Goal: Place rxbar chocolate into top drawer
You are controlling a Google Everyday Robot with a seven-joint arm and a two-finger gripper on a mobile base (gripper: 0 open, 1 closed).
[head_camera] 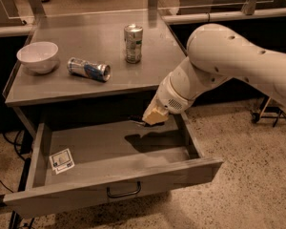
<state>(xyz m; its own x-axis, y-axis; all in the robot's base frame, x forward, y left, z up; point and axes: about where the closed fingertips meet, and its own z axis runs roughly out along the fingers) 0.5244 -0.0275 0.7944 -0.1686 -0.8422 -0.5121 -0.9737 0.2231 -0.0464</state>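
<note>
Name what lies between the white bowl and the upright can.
A can on its side, in the camera view; the gripper hangs over the open top drawer.

Hand hangs above open top drawer, nr back-right corner.

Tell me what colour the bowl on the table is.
The bowl is white, camera view. The gripper hangs over the rear of the top drawer.

Speckled terrazzo floor, steel table
</note>
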